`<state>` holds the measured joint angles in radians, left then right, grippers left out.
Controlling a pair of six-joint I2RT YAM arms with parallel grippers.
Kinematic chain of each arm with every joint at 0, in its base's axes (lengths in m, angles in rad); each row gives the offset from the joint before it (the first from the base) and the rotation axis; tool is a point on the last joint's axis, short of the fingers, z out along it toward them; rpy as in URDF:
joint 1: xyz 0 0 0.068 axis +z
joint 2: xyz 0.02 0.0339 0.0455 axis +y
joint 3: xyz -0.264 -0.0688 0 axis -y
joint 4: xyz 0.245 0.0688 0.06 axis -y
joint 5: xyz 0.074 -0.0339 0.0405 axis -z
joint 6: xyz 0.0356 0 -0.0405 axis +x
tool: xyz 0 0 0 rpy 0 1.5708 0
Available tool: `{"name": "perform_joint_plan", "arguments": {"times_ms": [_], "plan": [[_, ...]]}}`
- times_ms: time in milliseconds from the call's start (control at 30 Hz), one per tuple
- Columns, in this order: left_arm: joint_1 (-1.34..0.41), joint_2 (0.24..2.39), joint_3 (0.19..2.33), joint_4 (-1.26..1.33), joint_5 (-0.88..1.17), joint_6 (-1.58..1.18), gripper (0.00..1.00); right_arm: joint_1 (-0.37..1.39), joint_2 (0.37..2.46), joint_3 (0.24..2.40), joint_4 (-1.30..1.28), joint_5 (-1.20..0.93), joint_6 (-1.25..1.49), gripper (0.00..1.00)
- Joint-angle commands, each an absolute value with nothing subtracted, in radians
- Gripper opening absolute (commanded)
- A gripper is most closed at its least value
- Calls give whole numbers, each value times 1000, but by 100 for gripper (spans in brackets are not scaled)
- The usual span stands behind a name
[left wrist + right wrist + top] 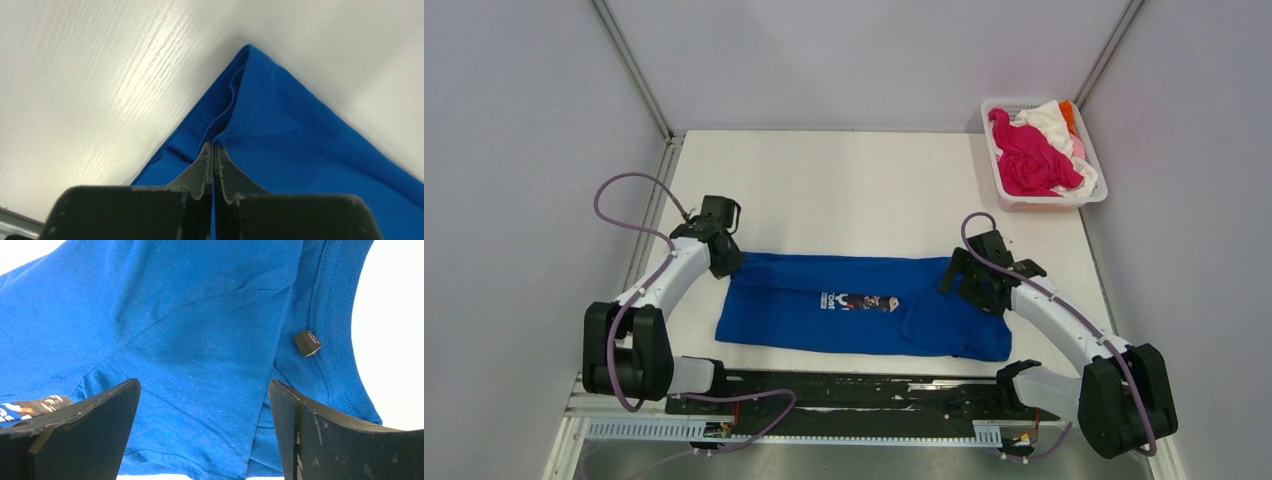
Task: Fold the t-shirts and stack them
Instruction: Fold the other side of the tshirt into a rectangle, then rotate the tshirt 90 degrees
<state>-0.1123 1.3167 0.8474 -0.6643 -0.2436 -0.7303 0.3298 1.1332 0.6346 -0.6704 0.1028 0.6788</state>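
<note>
The royal blue t-shirt (854, 305) lies sideways on the white table, folded into a long strip, its chest print (856, 300) facing up. My left gripper (727, 262) is shut on the shirt's far left corner; the left wrist view shows the fingertips (214, 150) pinching a raised fold of blue cloth (300, 135). My right gripper (959, 285) is open just above the shirt's right end, near the collar. In the right wrist view its fingers (90, 415) straddle the sleeve seam, with the collar tag (307, 342) to the right. Magenta (1029, 160), white (1049, 120), orange and pink shirts lie in the basket.
A white slatted plastic basket (1014, 203) stands at the table's far right corner. Grey walls close in the left, right and back. A black rail (844, 392) runs along the near edge between the arm bases.
</note>
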Motion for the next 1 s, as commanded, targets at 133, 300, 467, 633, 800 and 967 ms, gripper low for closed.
{"name": "perform_joint_plan", "arguments": {"times_ms": [133, 300, 467, 633, 800, 967], "plan": [[-57, 1446, 861, -601, -333, -728, 6, 307, 1140, 629, -631, 85, 656, 100], [-54, 1486, 888, -587, -338, -741, 55, 301, 1134, 635, -629, 62, 651, 100], [-54, 1453, 994, -675, -423, -770, 98, 302, 1104, 639, -630, 34, 653, 100], [-79, 1382, 1064, -754, -386, -745, 100, 302, 1051, 639, -644, -20, 665, 100], [-208, 1373, 1047, -699, -210, -636, 100, 301, 982, 613, -647, -88, 683, 100], [-281, 1437, 863, -397, 206, -598, 100, 301, 1029, 570, -615, -180, 724, 100]]}}
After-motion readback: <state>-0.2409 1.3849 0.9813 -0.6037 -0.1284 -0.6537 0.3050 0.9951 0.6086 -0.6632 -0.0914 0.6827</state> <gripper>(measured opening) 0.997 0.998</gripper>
